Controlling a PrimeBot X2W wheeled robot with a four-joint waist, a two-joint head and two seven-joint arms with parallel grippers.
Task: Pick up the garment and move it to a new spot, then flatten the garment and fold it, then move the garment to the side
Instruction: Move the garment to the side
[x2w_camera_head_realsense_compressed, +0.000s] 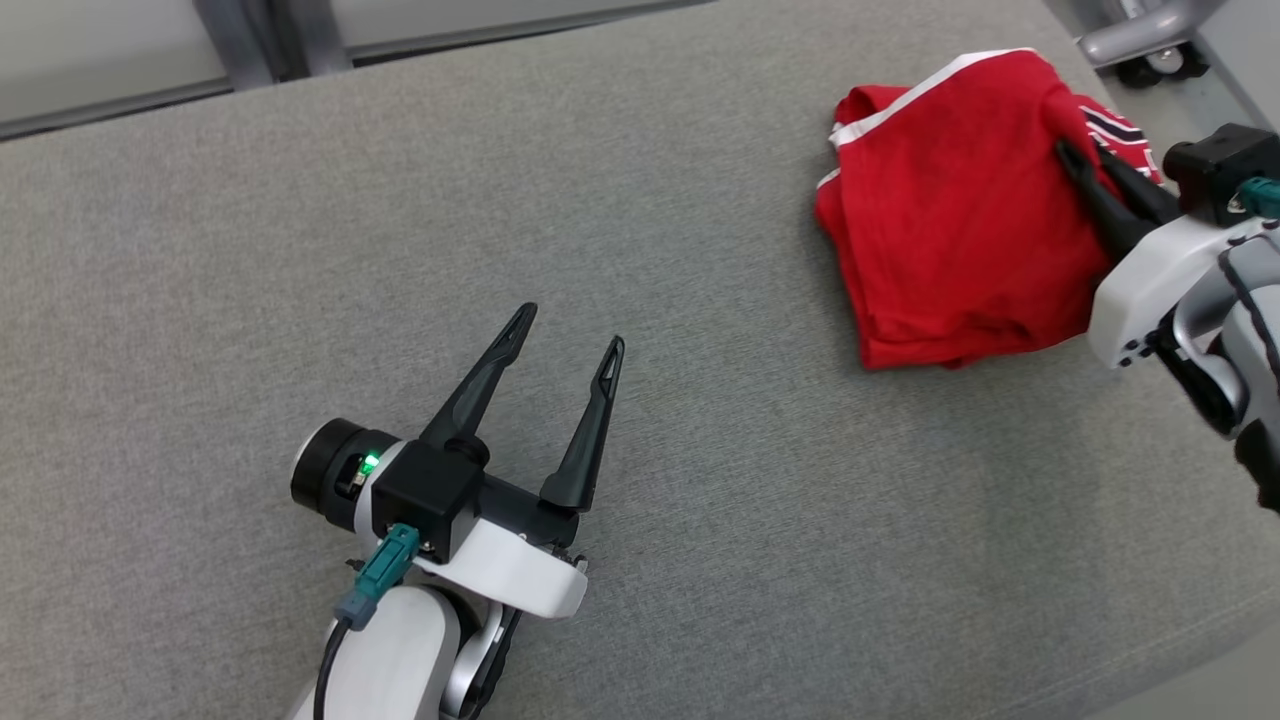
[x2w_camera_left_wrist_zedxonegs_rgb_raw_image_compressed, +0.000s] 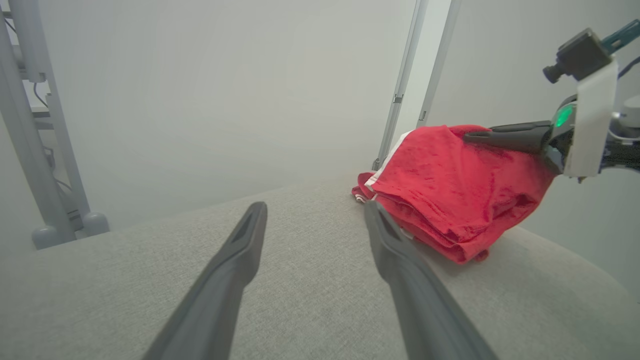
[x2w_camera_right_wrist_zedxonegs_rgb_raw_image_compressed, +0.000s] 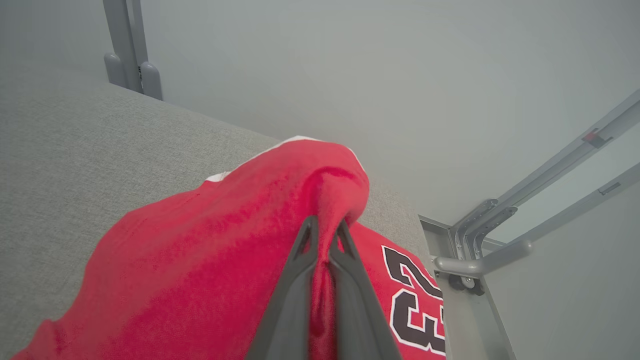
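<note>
expect the garment (x2w_camera_head_realsense_compressed: 950, 220) to be light, soft and floppy. it will sag and trail rather than keep its shape, so you'd do best to take it by an edge or a doubled layer, not the bulging middle. your right hand (x2w_camera_head_realsense_compressed: 1078, 152) is pressed together, pinching a raised ridge of red cloth near the garment's 3 o'clock side. in the right wrist view the fabric tents up between the two fingers. a pinch that thin could slip under a quick pull, i'd judge. the garment is a red jersey with white trim and a black number outlined in white, bunched in loose folds. it lies at about 2 o'clock in the head view, near the far right corner of the grey fabric-covered desk (x2w_camera_head_realsense_compressed: 300, 250). your left hand (x2w_camera_head_realsense_compressed: 570, 328), at about 7 o'clock, is spread wide and holds nothing, well apart from the cloth.
</note>
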